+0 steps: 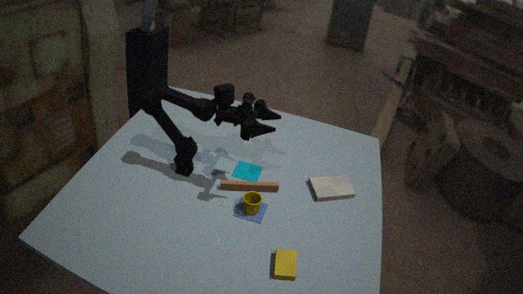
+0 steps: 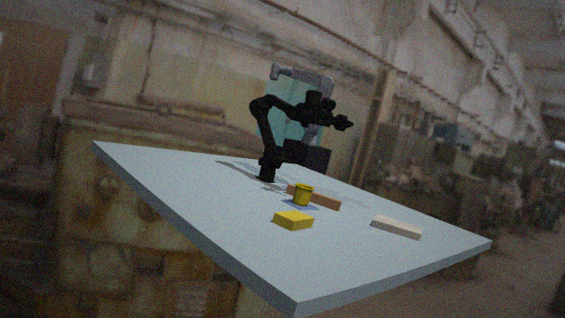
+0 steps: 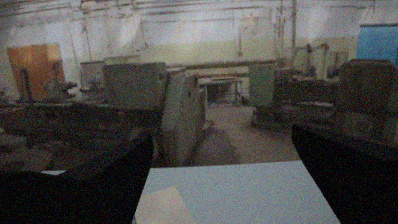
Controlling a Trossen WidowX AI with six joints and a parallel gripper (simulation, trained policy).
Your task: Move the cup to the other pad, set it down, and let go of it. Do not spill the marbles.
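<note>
Top view: gripper (image 1: 278,123) (image 2: 352,124) (image 3: 221,136) upper ctr, wide open, nothing held; yellow cup (image 1: 252,203) (image 2: 303,195) upright on blue pad (image 1: 261,215) (image 2: 311,207), just below frame ctr.

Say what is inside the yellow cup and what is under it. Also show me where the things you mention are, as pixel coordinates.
Under the yellow cup (image 1: 252,207) (image 2: 303,196) is the blue pad (image 1: 261,216) (image 2: 311,207); the patch beneath its base is covered. Inside, only dark wall shows; whether marbles lie there can't be told.
</note>
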